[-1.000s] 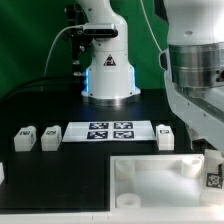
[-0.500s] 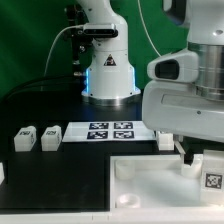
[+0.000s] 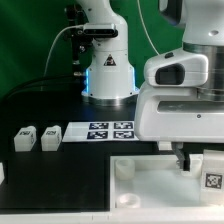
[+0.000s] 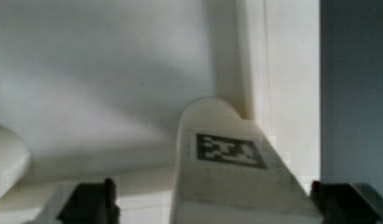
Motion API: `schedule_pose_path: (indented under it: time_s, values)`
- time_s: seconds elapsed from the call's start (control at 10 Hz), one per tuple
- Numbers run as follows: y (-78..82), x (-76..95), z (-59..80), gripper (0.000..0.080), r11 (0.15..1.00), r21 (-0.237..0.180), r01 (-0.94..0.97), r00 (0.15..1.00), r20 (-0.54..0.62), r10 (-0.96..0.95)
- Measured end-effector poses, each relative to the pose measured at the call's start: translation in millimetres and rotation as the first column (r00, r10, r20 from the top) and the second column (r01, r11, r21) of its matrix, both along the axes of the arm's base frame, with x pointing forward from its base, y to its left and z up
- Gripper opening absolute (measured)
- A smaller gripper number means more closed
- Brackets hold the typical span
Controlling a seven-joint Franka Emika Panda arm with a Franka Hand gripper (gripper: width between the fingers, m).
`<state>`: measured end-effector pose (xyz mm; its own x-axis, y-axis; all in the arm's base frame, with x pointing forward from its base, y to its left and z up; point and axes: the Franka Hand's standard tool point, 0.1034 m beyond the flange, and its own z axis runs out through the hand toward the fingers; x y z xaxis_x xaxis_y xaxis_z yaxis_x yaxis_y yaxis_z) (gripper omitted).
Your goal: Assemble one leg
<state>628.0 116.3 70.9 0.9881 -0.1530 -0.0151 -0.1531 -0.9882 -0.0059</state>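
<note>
Arm's two-finger gripper [image 4: 209,205] sits low over the large white square plastic piece with corner sockets [image 3: 150,180], at the exterior view's right. Small white oblong plastic leg [image 4: 223,160] with a black-and-white tag is between the dark fingers [image 4: 90,203], tag facing the wrist camera. Jaws look apart, flanking it; contact not visible, so a firm grip is unconfirmed. Likely regripping the leg to screw it into its socket. Two more white tagged blocks [image 3: 37,137] wait beside the marker board [image 3: 108,131].

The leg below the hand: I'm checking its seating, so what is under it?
The large white piece shows under and around the leg, with dark table beside it. The leg's own body covers its foot, so any socket there cannot be seen.
</note>
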Motion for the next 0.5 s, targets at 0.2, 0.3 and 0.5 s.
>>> schedule_pose_path:
  time_s: [0.2, 0.3, 0.5]
  values:
    - [0.8, -0.2, -0.1, 0.0294, 0.972, -0.001, 0.235, 0.972, -0.002, -0.235]
    - [0.9, -0.2, -0.1, 0.0294, 0.943, -0.002, 0.332, 0.943, -0.003, -0.332]
    - [7.5, 4.1, 2.0, 0.0294, 0.762, -0.017, 0.647, 0.761, -0.034, -0.647]
